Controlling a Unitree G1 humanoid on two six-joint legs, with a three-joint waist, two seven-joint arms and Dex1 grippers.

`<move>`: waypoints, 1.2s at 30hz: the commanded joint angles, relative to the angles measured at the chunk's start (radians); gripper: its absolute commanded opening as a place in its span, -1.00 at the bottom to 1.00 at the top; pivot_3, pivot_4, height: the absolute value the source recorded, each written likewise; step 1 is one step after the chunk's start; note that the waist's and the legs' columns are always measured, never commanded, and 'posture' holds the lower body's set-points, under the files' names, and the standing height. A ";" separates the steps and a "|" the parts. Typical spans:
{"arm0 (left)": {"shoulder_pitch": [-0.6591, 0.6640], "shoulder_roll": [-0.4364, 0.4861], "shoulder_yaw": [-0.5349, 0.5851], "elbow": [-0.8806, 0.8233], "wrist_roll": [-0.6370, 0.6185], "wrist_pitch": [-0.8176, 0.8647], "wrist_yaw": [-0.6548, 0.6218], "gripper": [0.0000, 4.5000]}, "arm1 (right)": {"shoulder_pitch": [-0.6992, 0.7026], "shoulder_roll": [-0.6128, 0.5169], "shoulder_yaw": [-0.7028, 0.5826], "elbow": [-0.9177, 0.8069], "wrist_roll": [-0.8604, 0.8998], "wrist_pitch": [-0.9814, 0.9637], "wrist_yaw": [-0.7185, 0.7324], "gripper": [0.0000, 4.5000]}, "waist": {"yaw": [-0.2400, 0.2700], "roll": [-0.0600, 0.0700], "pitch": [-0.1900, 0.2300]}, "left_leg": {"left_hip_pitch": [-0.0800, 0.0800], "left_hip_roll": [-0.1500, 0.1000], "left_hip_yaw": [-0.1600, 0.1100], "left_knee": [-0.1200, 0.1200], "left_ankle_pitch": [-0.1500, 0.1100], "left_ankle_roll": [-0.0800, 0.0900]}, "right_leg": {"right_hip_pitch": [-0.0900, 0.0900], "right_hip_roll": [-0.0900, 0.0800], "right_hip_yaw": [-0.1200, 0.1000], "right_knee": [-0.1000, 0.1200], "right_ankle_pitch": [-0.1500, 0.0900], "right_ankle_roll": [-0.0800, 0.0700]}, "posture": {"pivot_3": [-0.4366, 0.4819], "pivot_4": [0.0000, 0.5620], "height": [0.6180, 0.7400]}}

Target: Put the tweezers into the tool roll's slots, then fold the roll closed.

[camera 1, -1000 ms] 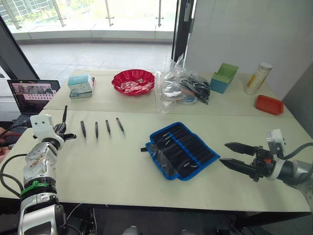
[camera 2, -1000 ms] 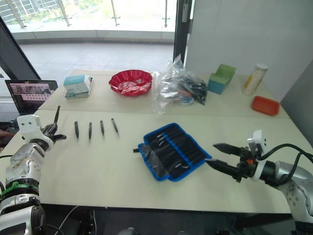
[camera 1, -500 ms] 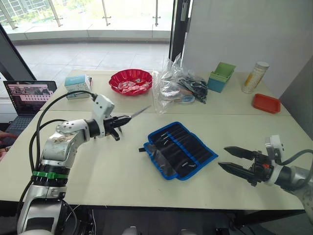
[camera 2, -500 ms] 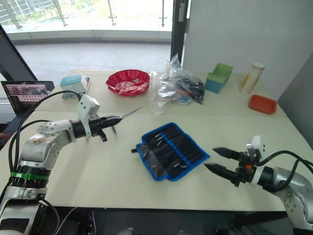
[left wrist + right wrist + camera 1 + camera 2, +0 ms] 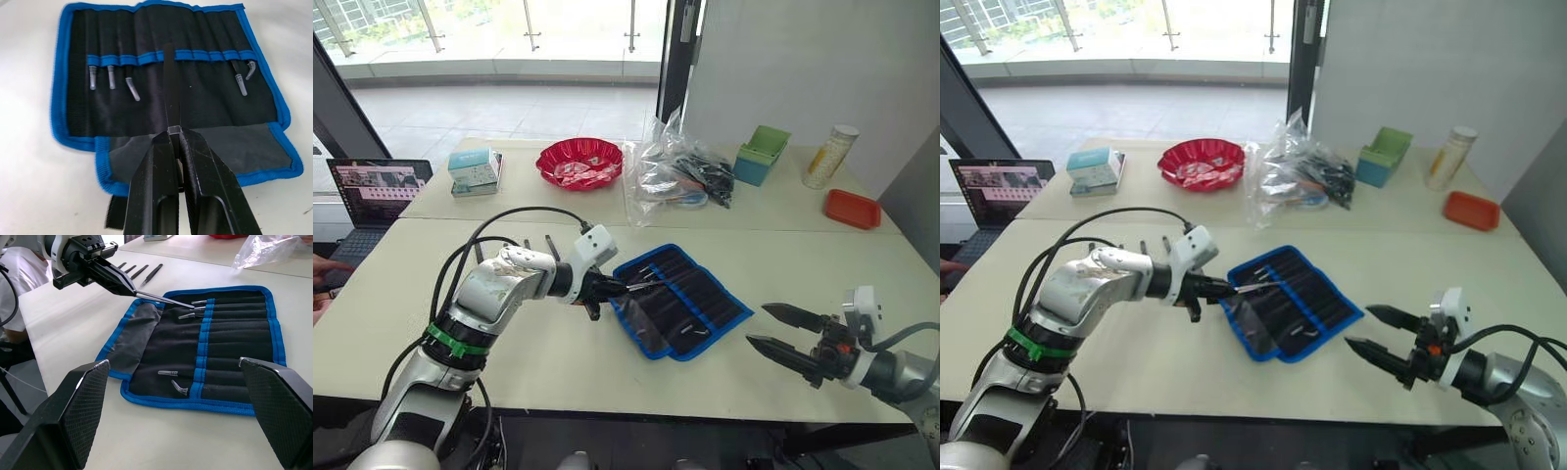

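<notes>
Tweezer: slim black pointed metal tweezer (image 5: pixel 169 78), pinched by left gripper (image 5: pixel 174 134)
Risk: tip may miss black blue-edged fabric roll's (image 5: pixel 683 300) slot
Right gripper (image 5: pixel 775 330): spread, empty

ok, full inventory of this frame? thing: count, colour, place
Tool roll: 1, black with blue edging, open, table centre.
Held tweezers: 1, black, tip over the roll's slots.
Loose tweezers: 4, black, on table behind left arm.
Bowl: 1, red, far side.
Clear bag: 1, beside bowl.
Box: 1, teal-white, far left.
Bin: 1, green-blue, far right.
Canister: 1, cream-yellow, beside bin.
Tray: 1, orange, right edge.
Laptop: 1, off the table's left.
Left gripper: fingers shut on tweezers.
Right gripper: open, right of roll.
</notes>
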 commanded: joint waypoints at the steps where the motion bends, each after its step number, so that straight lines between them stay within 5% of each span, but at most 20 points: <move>1: -0.024 -0.030 -0.004 0.025 0.036 0.017 0.060 -0.98 | 0.002 0.002 -0.021 -0.041 0.011 -0.018 -0.016 1.00 | 0.000 0.000 0.000 | 0.000 0.000 0.000 0.000 0.000 0.000 | 0.000 0.000 0.000 0.000 0.000 0.000 | -0.05 -0.47 1.00; 8: -0.008 -0.017 -0.001 -0.010 0.023 0.022 0.050 -0.98 | -0.009 0.010 0.004 -0.053 -0.009 -0.027 -0.049 1.00 | 0.001 0.000 0.000 | 0.000 0.000 0.000 0.000 0.000 0.000 | 0.000 0.000 0.000 0.000 0.000 0.000 | -0.05 -0.47 1.00; 13: -0.001 -0.008 0.066 -0.064 -0.039 0.061 0.042 -0.98 | -0.162 0.105 0.162 0.045 -0.098 -0.025 -0.159 1.00 | -0.008 0.000 0.000 | 0.001 0.000 -0.001 0.000 0.001 -0.001 | 0.000 0.000 0.000 0.000 0.000 0.000 | -0.05 -0.47 1.00; 20: 0.022 0.027 0.083 -0.102 -0.055 0.072 0.048 -1.00 | -0.266 0.190 0.317 0.152 -0.275 -0.071 -0.260 0.03 | 0.002 0.000 0.001 | 0.001 -0.002 -0.002 0.000 0.002 -0.001 | -0.001 -0.002 0.000 0.002 0.000 0.000 | -0.05 -0.47 1.00; 27: 0.043 0.030 0.096 -0.135 -0.073 0.087 0.068 -1.00 | -0.279 0.242 0.337 0.251 -0.353 -0.121 -0.318 -0.97 | -0.002 0.000 0.001 | 0.000 -0.002 -0.002 -0.001 0.004 -0.004 | -0.001 -0.001 0.000 0.002 0.000 0.000 | -0.05 -0.47 1.00; 36: 0.071 0.026 0.074 -0.143 -0.056 0.068 0.092 -1.00 | -0.261 0.262 0.369 0.327 -0.391 -0.173 -0.296 -0.97 | -0.004 0.000 0.000 | 0.001 -0.002 -0.002 -0.001 0.003 -0.003 | -0.001 -0.001 0.000 0.002 0.000 0.000 | -0.05 -0.47 1.00</move>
